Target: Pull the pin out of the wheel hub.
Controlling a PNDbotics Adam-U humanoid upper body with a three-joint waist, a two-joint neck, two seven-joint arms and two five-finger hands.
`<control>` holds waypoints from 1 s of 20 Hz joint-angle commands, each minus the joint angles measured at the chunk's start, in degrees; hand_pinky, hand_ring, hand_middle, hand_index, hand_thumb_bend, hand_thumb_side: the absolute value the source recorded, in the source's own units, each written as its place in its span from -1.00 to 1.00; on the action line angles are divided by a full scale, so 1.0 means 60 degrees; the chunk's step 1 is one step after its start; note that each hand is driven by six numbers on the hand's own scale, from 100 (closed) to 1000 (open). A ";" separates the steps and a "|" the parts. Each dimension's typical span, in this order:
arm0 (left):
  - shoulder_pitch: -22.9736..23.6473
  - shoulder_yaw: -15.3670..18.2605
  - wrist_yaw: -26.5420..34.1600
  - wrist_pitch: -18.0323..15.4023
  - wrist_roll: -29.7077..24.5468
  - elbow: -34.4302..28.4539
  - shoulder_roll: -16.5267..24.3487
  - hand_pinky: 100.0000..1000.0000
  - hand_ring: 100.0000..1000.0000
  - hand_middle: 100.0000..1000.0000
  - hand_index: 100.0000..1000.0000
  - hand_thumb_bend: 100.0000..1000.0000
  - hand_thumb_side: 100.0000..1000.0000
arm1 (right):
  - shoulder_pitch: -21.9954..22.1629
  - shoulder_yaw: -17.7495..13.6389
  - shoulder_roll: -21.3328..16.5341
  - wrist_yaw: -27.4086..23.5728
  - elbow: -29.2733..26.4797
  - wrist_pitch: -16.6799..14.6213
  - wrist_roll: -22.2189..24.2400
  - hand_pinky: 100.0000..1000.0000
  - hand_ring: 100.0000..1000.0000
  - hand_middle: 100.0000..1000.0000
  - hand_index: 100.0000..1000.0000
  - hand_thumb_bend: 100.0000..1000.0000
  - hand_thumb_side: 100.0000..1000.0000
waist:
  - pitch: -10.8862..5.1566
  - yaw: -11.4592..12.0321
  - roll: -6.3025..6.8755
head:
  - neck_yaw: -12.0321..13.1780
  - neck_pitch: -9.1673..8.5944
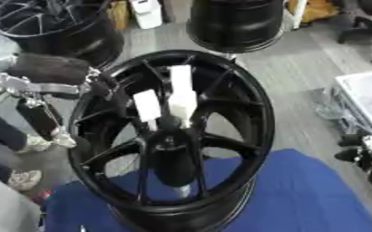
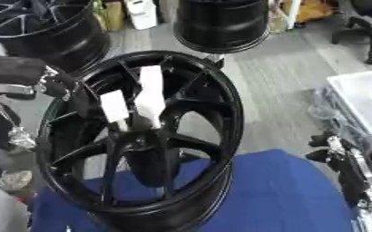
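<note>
Two white pins (image 1: 181,94) stand at the centre of the black wheel hub (image 1: 245,113), which rests tilted on a blue cloth (image 1: 300,195). Left hand (image 1: 42,86) at the hub's left rim, blurred; grip cannot be made out. Right hand (image 2: 336,152), clearer in right eye view, fingers unclear, well apart from the pins.

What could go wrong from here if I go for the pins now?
1. The wheel hub stands on its rim on the blue cloth; a sideways pull could tip or roll it.
2. Two white pins sit close together near the centre; reaching for one might knock the other.
3. The left hand seems to be at the rim, while the right hand hangs far off, so the reach is long.
</note>
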 commanded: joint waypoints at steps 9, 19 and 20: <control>-0.1465 0.0297 0.0023 -0.1545 -0.2675 0.1705 -0.1570 0.50 0.35 0.37 0.50 -0.02 -1.00 | -0.0070 -0.0004 -0.0021 -0.0016 -0.0092 -0.0007 0.0033 0.35 0.00 0.11 0.27 -1.00 0.54 | -0.0141 -0.0036 -0.0092 | 0.0001 -0.0103; -0.1829 -0.0305 -0.0408 -0.1986 -0.2719 0.2332 -0.2472 0.50 0.32 0.33 0.47 -0.05 -1.00 | -0.0127 0.0043 0.0023 -0.0030 -0.0107 -0.0004 0.0088 0.35 0.00 0.11 0.27 -1.00 0.54 | -0.0100 -0.0175 -0.0093 | 0.0086 -0.0112; -0.1819 -0.0334 -0.0441 -0.2025 -0.2719 0.2357 -0.2488 0.49 0.26 0.25 0.41 -0.10 -1.00 | -0.0132 0.0046 0.0023 -0.0030 -0.0109 -0.0004 0.0090 0.35 0.00 0.11 0.27 -1.00 0.54 | -0.0093 -0.0190 -0.0089 | 0.0085 -0.0114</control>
